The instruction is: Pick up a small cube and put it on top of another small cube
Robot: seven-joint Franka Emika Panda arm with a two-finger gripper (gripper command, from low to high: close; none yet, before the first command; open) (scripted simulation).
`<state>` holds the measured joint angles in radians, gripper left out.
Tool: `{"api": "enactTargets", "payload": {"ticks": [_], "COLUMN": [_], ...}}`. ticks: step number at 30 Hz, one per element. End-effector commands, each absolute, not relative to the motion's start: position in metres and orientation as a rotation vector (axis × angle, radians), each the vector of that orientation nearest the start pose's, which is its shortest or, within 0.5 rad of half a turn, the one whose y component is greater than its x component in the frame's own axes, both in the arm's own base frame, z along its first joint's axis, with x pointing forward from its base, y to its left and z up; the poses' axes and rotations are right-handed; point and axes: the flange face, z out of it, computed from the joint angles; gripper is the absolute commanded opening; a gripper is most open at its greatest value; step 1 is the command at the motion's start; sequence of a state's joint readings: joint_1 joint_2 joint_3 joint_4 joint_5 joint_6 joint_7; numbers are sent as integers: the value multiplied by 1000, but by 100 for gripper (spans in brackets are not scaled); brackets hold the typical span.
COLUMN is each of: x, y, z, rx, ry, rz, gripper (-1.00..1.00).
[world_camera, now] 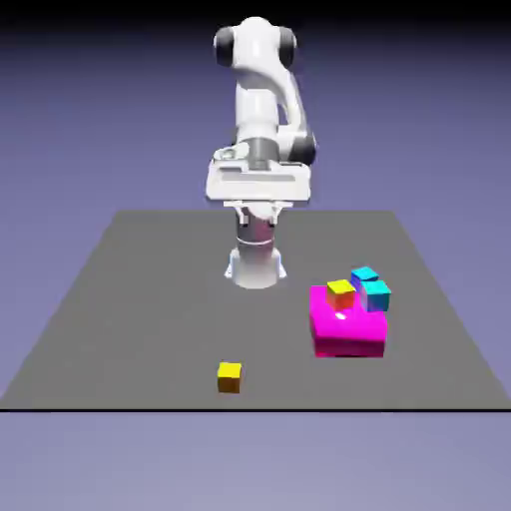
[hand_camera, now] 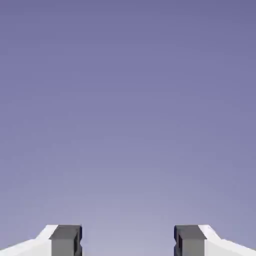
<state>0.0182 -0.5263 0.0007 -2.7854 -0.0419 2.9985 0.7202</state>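
Note:
A small yellow cube [world_camera: 230,376] lies alone near the table's front edge, left of centre. On the exterior view's right, an orange cube with a yellow top [world_camera: 340,293] rests on a large magenta block [world_camera: 347,324]. Two cyan cubes [world_camera: 364,275] [world_camera: 376,294] sit close together at that block's far right corner. My gripper [world_camera: 259,190] hangs high over the table's far side, well away from every cube. In the hand view the gripper [hand_camera: 128,241] is open, its grey fingertips [hand_camera: 66,240] wide apart with only blue-violet backdrop between them; no cube shows there.
The dark grey table [world_camera: 150,299] spreads under everything. The robot's white base [world_camera: 256,261] stands at its far middle.

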Motion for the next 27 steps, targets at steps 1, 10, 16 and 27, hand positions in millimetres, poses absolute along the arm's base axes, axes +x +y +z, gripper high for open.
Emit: {"api": "enactTargets", "payload": {"ticks": [1,10,16,27], "x": [406,455,473,490], "y": [15,46,55,50], "z": [438,343,272,145], "rx": [-2650,-3222,-3476,-3573], "ry": [831,233,-263,-1292], "rz": [-955,-508,-130,679], "gripper": [0,0,0,0]}}
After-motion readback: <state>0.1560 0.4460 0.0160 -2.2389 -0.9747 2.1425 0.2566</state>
